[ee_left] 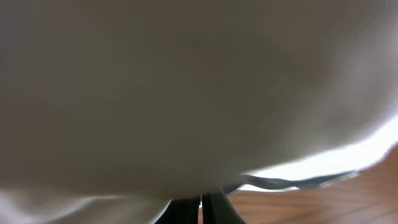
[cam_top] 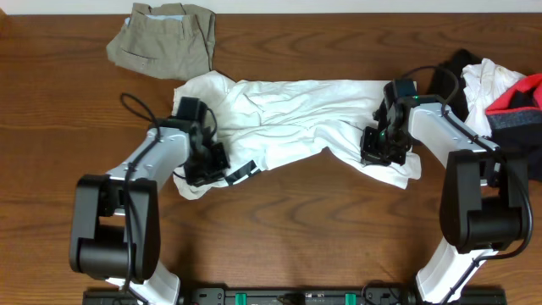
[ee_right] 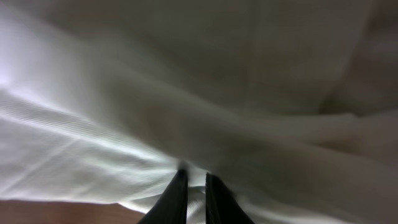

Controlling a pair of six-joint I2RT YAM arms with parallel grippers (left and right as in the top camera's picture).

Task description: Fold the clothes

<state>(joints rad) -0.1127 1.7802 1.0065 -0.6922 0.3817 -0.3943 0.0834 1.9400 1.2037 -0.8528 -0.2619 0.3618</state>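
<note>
1. The left gripper (cam_top: pixel 206 161) is pressing down at the near-left end of the white top (cam_top: pixel 296 110). Its jaws are nearly meeting and are pinching a fold of that fabric. In the left wrist view the left gripper (ee_left: pixel 200 208) is showing only its dark tips under a blurred sheet of the white top (ee_left: pixel 186 93).
2. The right gripper (cam_top: pixel 381 144) is working at the near-right end of the white top. In the right wrist view the right gripper (ee_right: pixel 196 196) is standing with only a thin slit between its fingers, and cloth from the white top (ee_right: pixel 199 93) is bunching into that slit, so it is gripping the cloth.
3. The white top is lying stretched sideways between the two grippers on the wooden table (cam_top: pixel 296 246), soft, thin and heavily creased, with fine ribbing showing up close.
4. A khaki garment (cam_top: pixel 165 38) is lying crumpled beyond the top's far-left corner, just apart from it.
5. Past the top's right end, a black garment (cam_top: pixel 449 80), a white garment (cam_top: pixel 491 80) and a red garment (cam_top: pixel 523 91) are sitting heaped together.
</note>
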